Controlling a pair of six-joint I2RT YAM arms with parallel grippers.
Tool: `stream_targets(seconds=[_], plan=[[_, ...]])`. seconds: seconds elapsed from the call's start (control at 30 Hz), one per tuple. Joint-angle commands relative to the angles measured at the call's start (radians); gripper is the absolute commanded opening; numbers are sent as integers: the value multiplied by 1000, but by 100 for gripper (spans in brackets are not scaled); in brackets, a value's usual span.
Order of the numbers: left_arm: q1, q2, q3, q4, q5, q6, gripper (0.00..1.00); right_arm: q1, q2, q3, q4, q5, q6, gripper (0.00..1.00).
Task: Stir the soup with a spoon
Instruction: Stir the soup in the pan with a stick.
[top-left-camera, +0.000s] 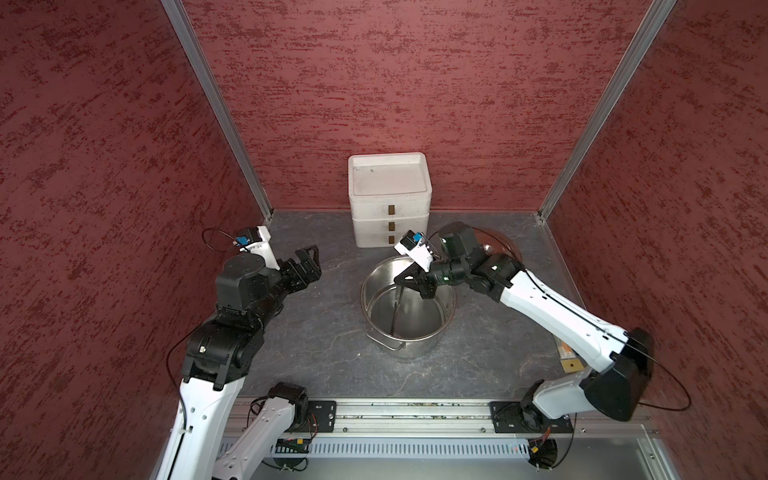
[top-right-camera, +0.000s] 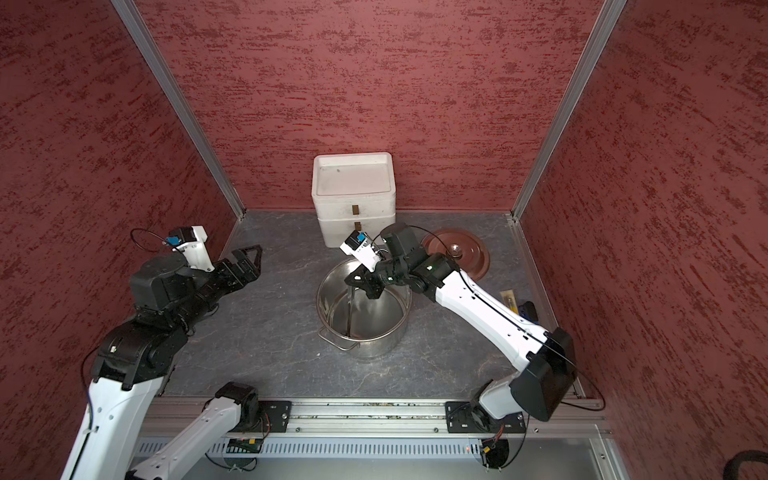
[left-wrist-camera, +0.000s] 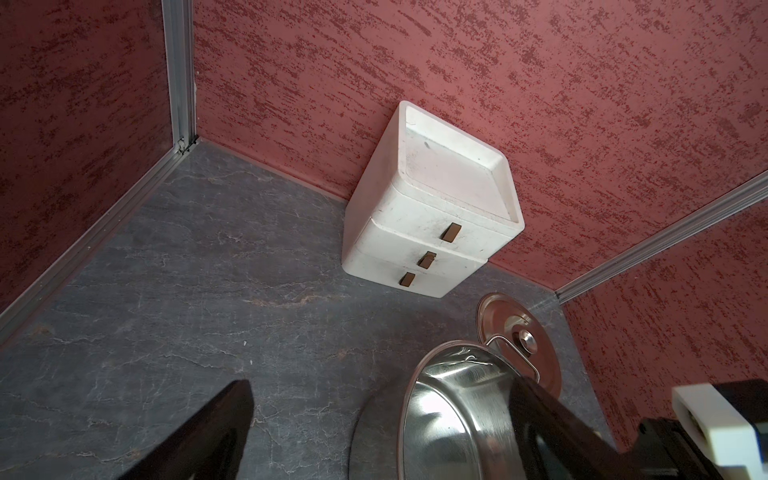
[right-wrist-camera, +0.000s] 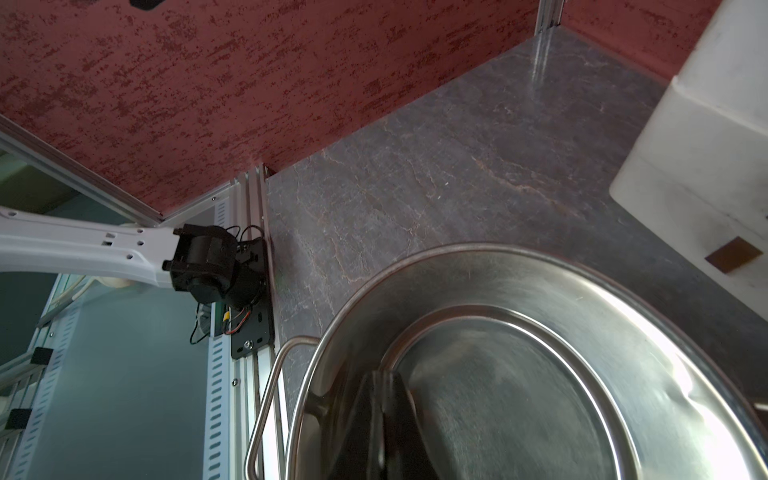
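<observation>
A steel pot (top-left-camera: 415, 347) stands near the middle of the grey marbled worktop (top-left-camera: 324, 332), with one of its wire handles towards the front rail. The right claw (top-left-camera: 401, 282) hangs over the back part of the pot's rim, its fingers pressed together on the upper end of the spoon (top-left-camera: 397, 309). The spoon is a thin dark line running down from the claw into the pot, and its lower end sits close to the bottom near the front wall. Both top views show this; see the spoon (top-right-camera: 350, 311) below the right claw (top-right-camera: 353, 280). In the right wrist view the two dark fingers (right-wrist-camera: 361, 424) lie tight against each other above the pot's shiny bottom, but the spoon is too blurred to make out there. The left claw (top-left-camera: 311, 259) is held above the worktop, well apart from the pot on its left side. Its fingers (left-wrist-camera: 208, 428) are spread wide with nothing between them. A white set of three drawers (top-left-camera: 388, 208) stands against the back wall. The pot's lid (top-right-camera: 457, 253) lies flat on the worktop behind the right arm, knob up.
</observation>
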Motion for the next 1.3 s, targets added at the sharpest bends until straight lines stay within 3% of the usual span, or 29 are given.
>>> stream_targets(seconds=[0.0, 0.2, 0.4, 0.63, 0.87, 1.07, 1.27], plan=[[5, -6, 5, 10, -13, 16, 100, 3, 95, 108, 89, 60, -9, 0], [6, -11, 12, 6, -26, 22, 100, -19, 227, 259, 81, 165, -51, 0], [6, -23, 10, -3, -39, 26, 100, -82, 250, 309, 61, 242, -67, 0], [5, -16, 8, 6, -43, 36, 100, -173, 108, 191, 31, 327, -91, 0], [6, 4, 7, 24, -24, 40, 100, -213, -93, 36, -114, 402, -144, 0], [6, 16, 2, 29, -6, 36, 100, -202, -266, -91, -234, 247, -118, 0], [6, 23, 4, 36, 2, 34, 100, -90, -328, -142, -235, 88, -69, 0]])
